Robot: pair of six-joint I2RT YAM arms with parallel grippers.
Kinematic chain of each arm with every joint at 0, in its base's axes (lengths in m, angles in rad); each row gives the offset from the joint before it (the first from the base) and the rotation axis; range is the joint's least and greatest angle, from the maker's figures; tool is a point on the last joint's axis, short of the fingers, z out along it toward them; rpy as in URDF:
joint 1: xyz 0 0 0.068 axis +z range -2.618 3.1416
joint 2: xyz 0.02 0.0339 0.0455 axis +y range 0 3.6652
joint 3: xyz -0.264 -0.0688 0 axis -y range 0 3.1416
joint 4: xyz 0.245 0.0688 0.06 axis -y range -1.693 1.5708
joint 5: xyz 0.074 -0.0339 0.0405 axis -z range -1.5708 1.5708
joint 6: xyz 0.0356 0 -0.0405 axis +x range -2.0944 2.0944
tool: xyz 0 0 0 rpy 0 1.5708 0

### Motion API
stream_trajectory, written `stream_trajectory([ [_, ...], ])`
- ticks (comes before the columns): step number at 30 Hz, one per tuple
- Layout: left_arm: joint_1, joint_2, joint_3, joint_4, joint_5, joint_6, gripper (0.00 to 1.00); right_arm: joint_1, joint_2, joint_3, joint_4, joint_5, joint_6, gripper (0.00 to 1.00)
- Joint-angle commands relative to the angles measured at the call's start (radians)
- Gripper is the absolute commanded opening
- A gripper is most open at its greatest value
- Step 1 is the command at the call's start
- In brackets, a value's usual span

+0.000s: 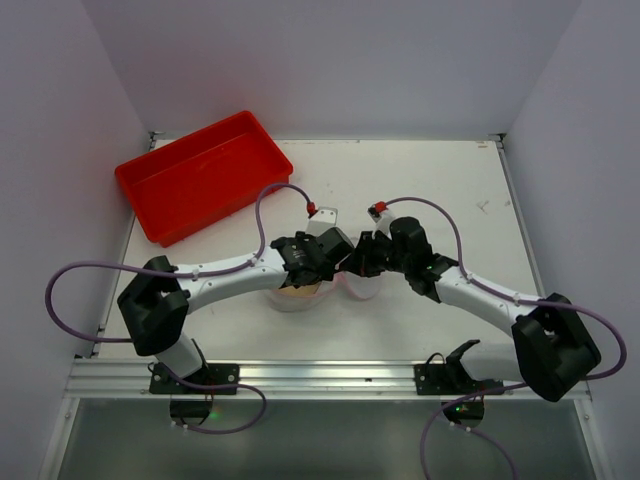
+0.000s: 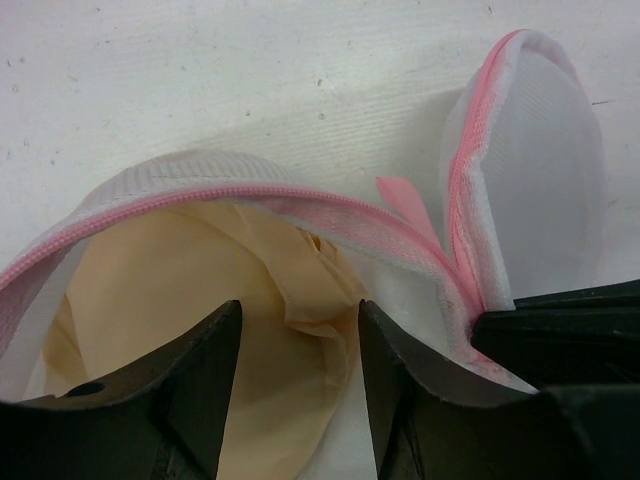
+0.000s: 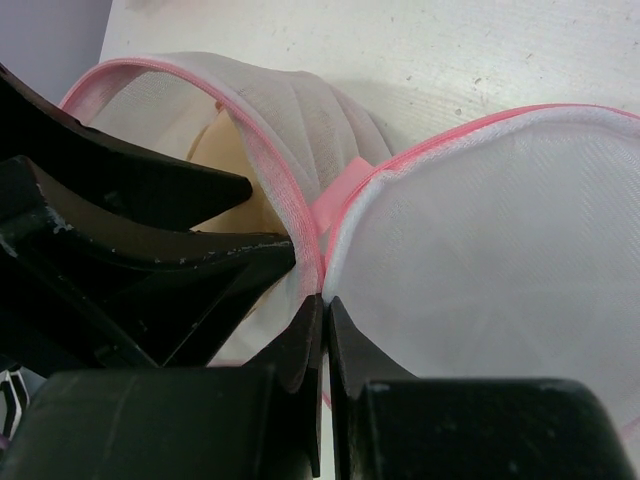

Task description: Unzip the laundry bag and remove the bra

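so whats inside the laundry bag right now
Beige bra fabric lies in the unzipped laundry bag, with the open left gripper straddling a fold. Its straps and the rest are hidden by mesh and the gripper.

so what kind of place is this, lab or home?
Likely a lab robot cell: white table boxed in by blank panels, left arm and right arm bolted to an aluminium rail, with a red plastic tray and mesh laundry bag as props.

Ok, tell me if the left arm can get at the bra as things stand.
Probably yes. The bag is unzipped and gaping, the right gripper pinches its rim, and the left gripper sits open at the mouth with the bra directly ahead; nothing covers it.
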Motion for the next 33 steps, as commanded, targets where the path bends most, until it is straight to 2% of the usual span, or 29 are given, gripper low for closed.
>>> stream_trajectory([
  [1,0.008,-0.014,0.002,0.031,-0.008,-0.012,0.54,0.005,-0.034,0.005,0.019,0.028,-0.002,0.0],
  [4,0.008,0.026,0.009,-0.014,-0.047,-0.022,0.48,0.006,-0.047,0.004,0.019,0.025,-0.001,0.0],
  [7,0.008,0.049,0.009,-0.051,-0.087,-0.04,0.34,0.005,-0.06,0.001,0.016,0.027,0.001,0.0],
  [8,0.008,0.053,0.008,-0.054,-0.093,-0.043,0.21,0.005,-0.064,0.001,0.014,0.028,0.001,0.0],
  [11,0.008,0.055,0.008,-0.054,-0.097,-0.04,0.0,0.005,-0.077,0.002,0.008,0.036,0.001,0.0],
  [14,0.007,0.02,0.017,-0.052,-0.099,-0.029,0.0,0.005,-0.082,0.001,-0.001,0.053,-0.001,0.0],
  [21,0.007,-0.331,-0.029,0.118,0.025,0.072,0.0,0.005,-0.041,-0.001,-0.021,0.102,0.021,0.0],
  [24,0.014,-0.42,-0.034,0.134,0.044,0.089,0.0,0.005,-0.033,0.004,-0.024,0.111,0.025,0.0],
  [30,0.063,-0.543,-0.014,0.173,0.094,0.119,0.0,0.006,-0.031,0.007,-0.04,0.131,0.022,0.0],
  [33,0.09,-0.543,0.032,0.15,0.11,0.146,0.0,0.006,-0.025,0.008,-0.04,0.128,0.022,0.0],
])
